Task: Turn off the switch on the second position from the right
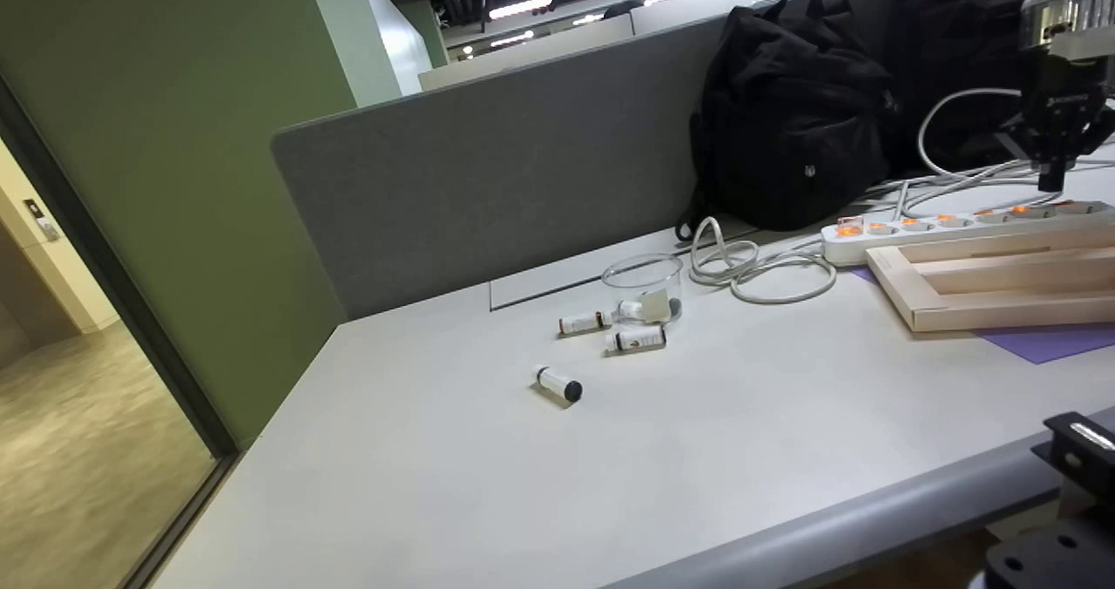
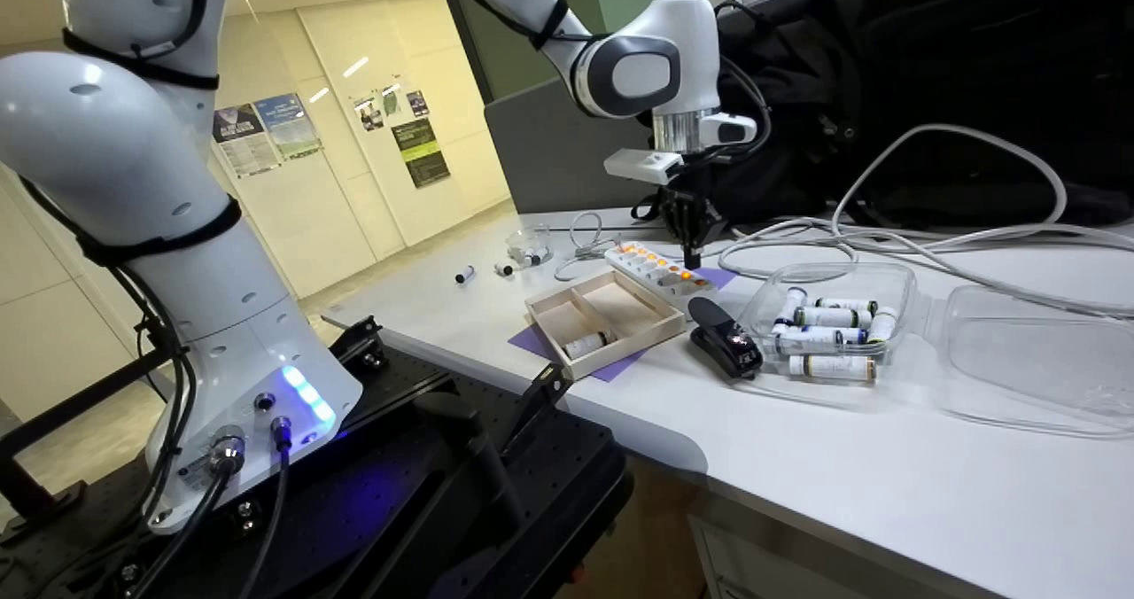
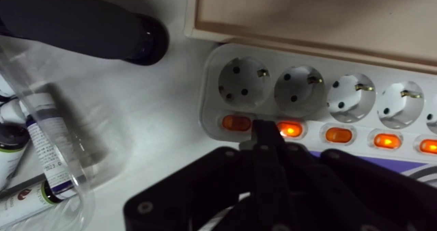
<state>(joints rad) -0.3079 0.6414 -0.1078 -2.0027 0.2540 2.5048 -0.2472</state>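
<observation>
Black two-finger gripper [image 3: 265, 126], clenched with nothing visible between the tips, probably to poke; hangs near the right end of the white plastic power strip [image 3: 313, 130] in both exterior views. Lit rounded orange switch [image 3: 293, 130], likely the target, shows just beside the tips in the wrist view. Pale wooden divided tray [image 2: 629, 344] alongside, maybe bracing the strip.

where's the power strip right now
In an exterior view, the power strip lies right of centre, along the far side of the wooden tray; in the wrist view it runs off the right edge, partly hidden by the gripper.
</observation>
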